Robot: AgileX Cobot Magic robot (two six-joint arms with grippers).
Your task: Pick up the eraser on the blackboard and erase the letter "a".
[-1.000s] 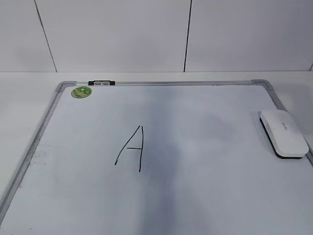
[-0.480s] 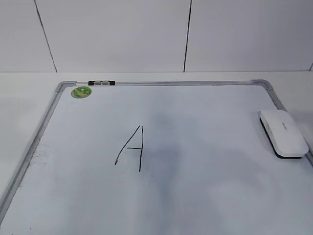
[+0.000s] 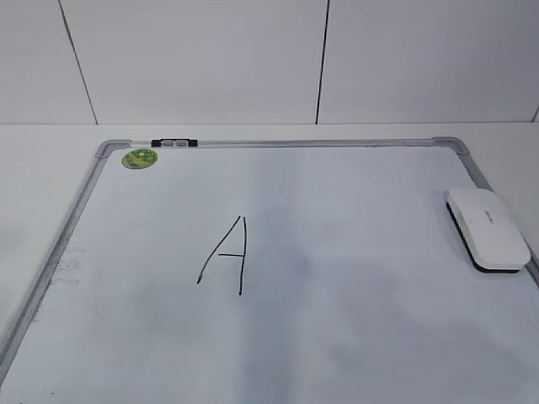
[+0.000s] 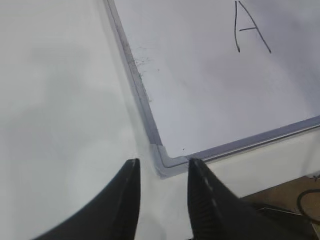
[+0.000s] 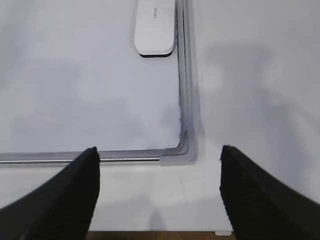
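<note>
The eraser (image 3: 488,227), a white rounded block with a black underside, lies on the whiteboard (image 3: 362,252) against its right frame. It also shows at the top of the right wrist view (image 5: 156,25). No small lowercase "a" shows in any view; only a tall capital "A" (image 3: 226,255) stands left of the middle, also in the left wrist view (image 4: 250,25). My left gripper (image 4: 163,165) is open and empty over the board's near left corner. My right gripper (image 5: 158,150) is wide open and empty over the near right corner. Neither arm shows in the exterior view.
A round green magnet (image 3: 141,157) sits at the board's far left corner, beside a small black clip (image 3: 174,143) on the top frame. A white tiled wall stands behind. The white table's front edge (image 5: 150,231) runs close below the board.
The dark shadow down the middle of the board has faded. The eraser and the capital "A" have not moved.
</note>
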